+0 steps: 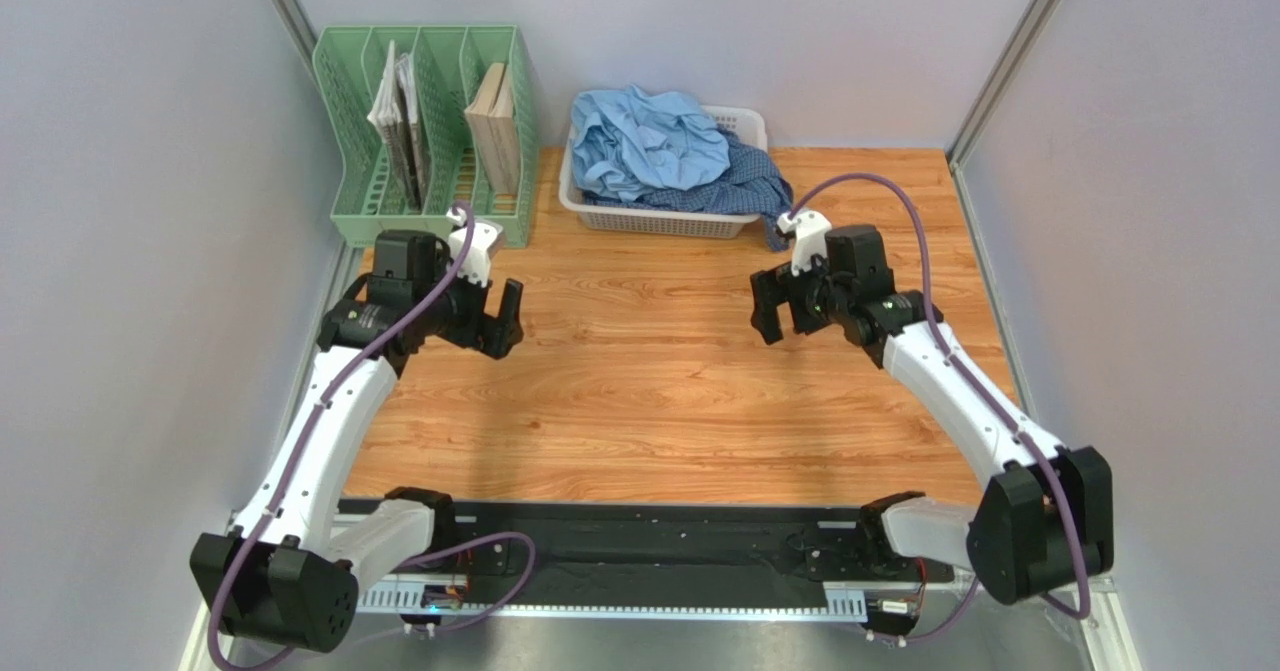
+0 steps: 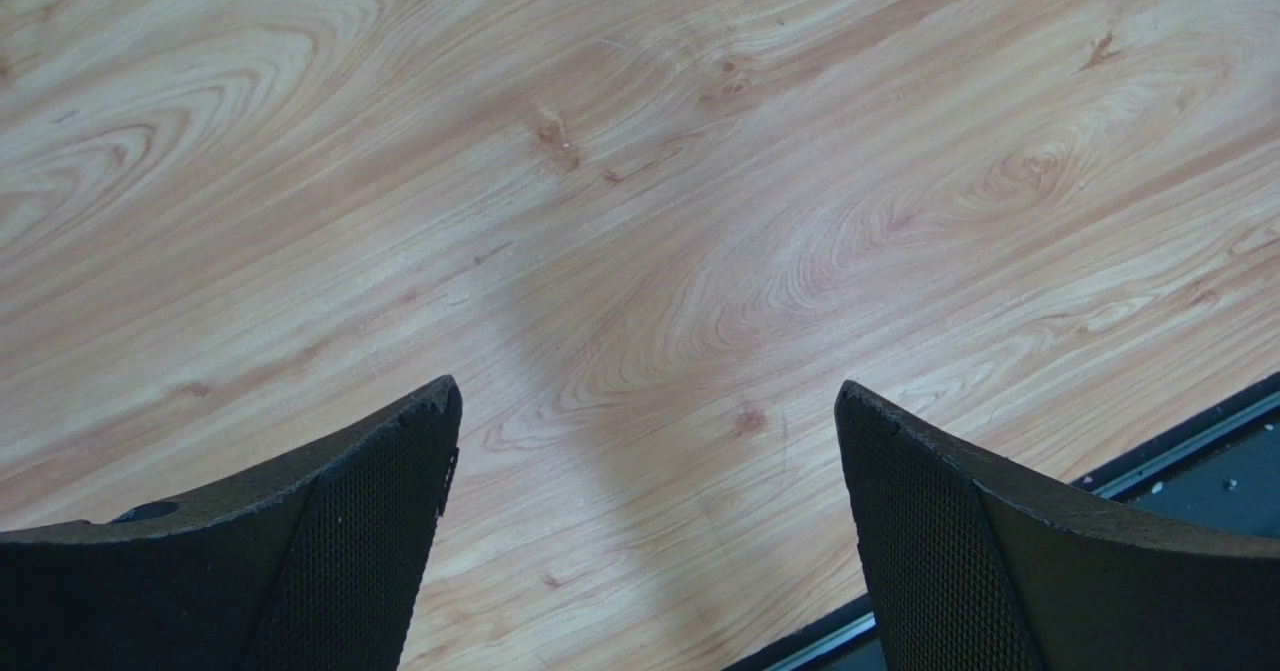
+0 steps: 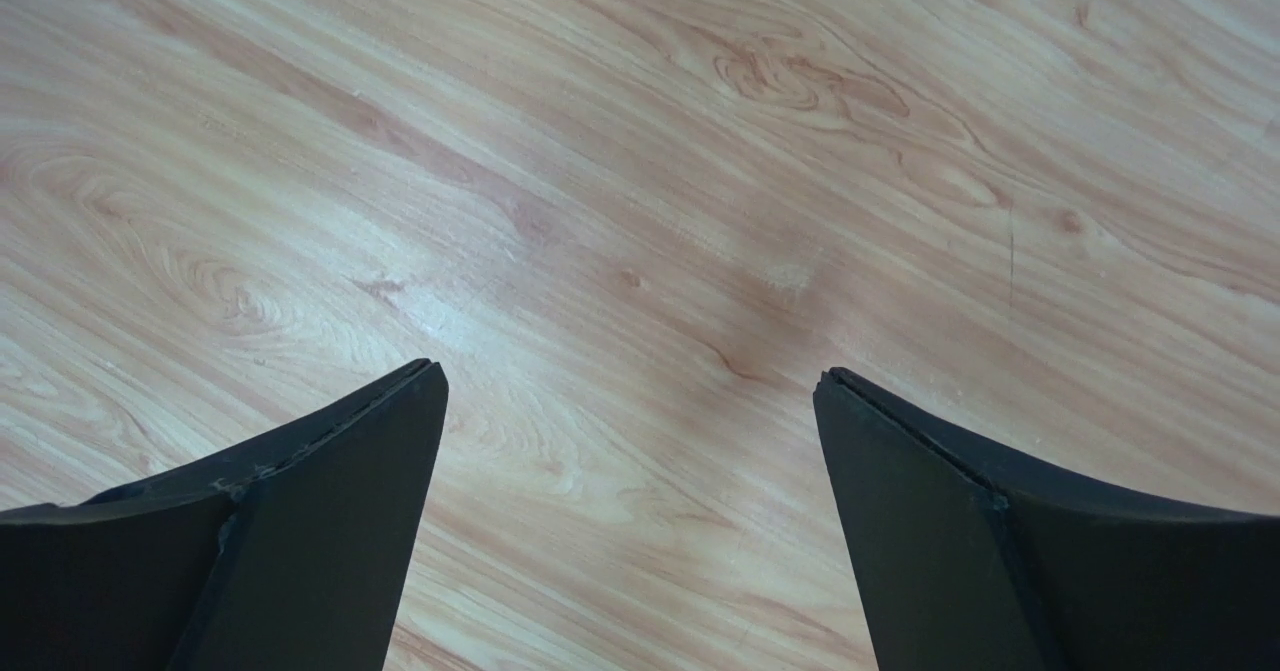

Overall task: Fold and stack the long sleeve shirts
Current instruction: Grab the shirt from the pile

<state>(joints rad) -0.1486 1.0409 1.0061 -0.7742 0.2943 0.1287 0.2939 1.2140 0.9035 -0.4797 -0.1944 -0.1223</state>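
Surface (image 1: pixel 646 401): wooden top. Both wrist views show only wood grain under the fingers, so the middle probably serves as the folding area.

File rack (image 1: pixel 361 199): green, at the far left corner and holding books (image 1: pixel 493 124). It plays no part in the task.

Basket (image 1: pixel 661 224): white and slotted, at the far edge just right of the rack. It keeps the laundry in one place.

Light blue shirt (image 1: pixel 646 139): crumpled and heaped on top in the basket, not yet folded. Being uppermost, it is probably the first one to pick.

Checked shirt (image 1: pixel 756 184): darker blue, lying partly beneath the light one. It spills over the basket's right rim toward the surface and is also unfolded.

Left end effector (image 1: pixel 489 319): spread wide and holding nothing. It hovers above the surface near the left edge, just in front of the rack.

Right end effector (image 1: pixel 784 311): also spread wide and holding nothing. It is near the basket's right corner, the closer of the two to the shirts, so it is well placed to reach in.
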